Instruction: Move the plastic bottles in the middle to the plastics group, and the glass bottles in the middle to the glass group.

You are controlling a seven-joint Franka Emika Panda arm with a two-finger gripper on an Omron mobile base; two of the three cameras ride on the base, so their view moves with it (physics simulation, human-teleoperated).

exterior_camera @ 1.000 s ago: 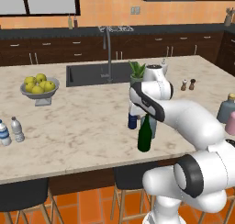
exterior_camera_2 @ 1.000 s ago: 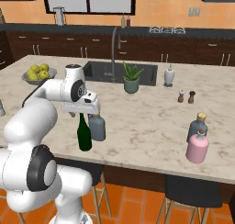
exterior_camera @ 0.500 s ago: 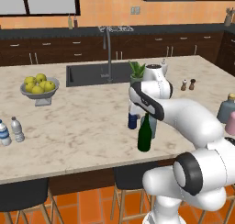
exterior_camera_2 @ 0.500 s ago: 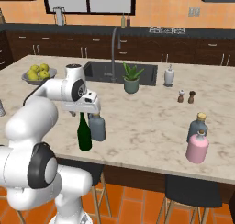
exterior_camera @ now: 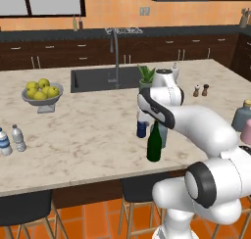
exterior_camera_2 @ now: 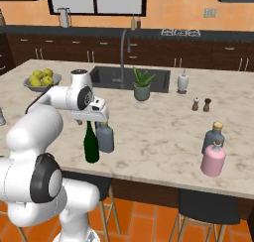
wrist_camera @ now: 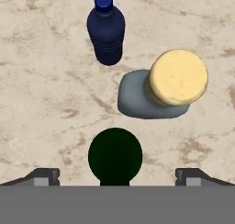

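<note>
Gripper (wrist_camera: 114,177) wide open above green wine bottle (wrist_camera: 114,155), not gripping

A rendered home kitchen with orange walls and dark wood cabinets (exterior_camera: 49,57) along the back. A marble-topped island (exterior_camera: 88,135) holds a sink (exterior_camera: 98,79) with a tall faucet (exterior_camera: 115,52), a bowl of lemons (exterior_camera: 41,92) and a potted plant (exterior_camera_2: 142,85) (stools (exterior_camera_2: 208,209) tuck underneath).
</note>
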